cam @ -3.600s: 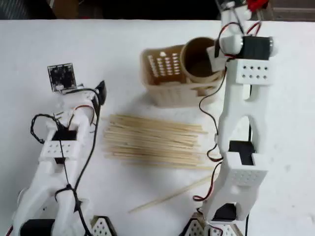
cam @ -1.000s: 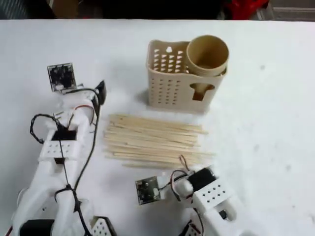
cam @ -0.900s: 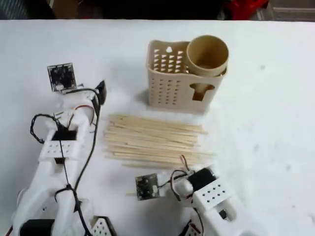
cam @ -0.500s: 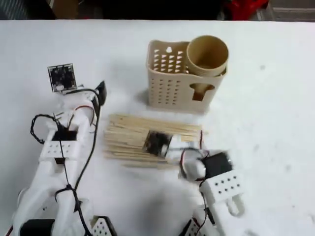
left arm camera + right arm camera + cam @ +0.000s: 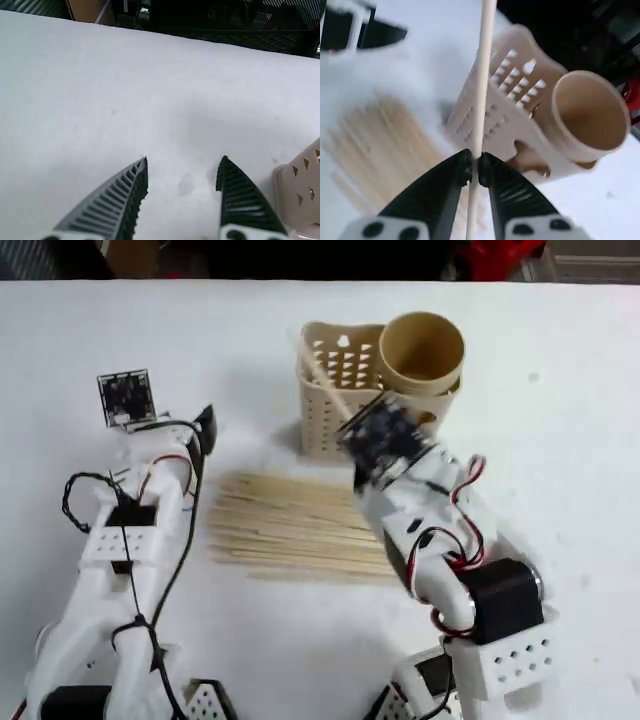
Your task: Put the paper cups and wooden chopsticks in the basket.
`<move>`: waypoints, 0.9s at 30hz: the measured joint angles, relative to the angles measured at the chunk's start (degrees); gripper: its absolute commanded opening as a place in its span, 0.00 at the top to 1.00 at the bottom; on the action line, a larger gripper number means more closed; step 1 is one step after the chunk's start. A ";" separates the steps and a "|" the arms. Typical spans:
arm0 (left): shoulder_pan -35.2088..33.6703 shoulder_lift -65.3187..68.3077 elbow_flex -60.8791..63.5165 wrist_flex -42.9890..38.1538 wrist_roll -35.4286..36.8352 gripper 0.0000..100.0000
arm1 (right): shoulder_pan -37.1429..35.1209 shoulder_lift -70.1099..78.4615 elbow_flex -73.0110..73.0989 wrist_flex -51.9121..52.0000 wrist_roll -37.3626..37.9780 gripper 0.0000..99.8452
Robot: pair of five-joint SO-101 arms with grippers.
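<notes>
step: chopstick (image 5: pixel 484 75) to basket (image 5: pixel 490 114) | right hand (image 5: pixel 476 167) clenched on one chopstick, its end by basket rim | left hand (image 5: pixel 182 167) released | advice: tilt steeper, clear rim beside cup (image 5: pixel 590 115), then let go

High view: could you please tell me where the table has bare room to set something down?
Bare table lies right of the basket and paper cup, and along the far edge behind them. It is crowded in front of the basket, where the chopstick pile lies and the right gripper holds one chopstick.
</notes>
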 measured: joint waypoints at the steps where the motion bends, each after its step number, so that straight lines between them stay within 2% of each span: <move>1: 0.00 0.00 0.00 0.00 0.00 0.77 | 0.00 0.00 0.00 -4.04 -2.37 0.98; 6: 0.00 0.00 0.00 0.00 0.00 0.77 | 0.09 3.60 -0.26 -27.34 -9.05 0.98; 15: 0.00 0.00 0.00 0.00 0.00 0.77 | 0.09 27.78 -0.18 -60.57 -9.58 0.98; 21: 0.00 0.00 0.00 0.00 0.00 0.77 | 0.62 34.37 -0.18 -64.26 -10.20 0.97; 27: 0.00 0.00 0.00 0.00 0.00 0.77 | 2.20 34.64 -0.18 -64.44 -15.82 0.84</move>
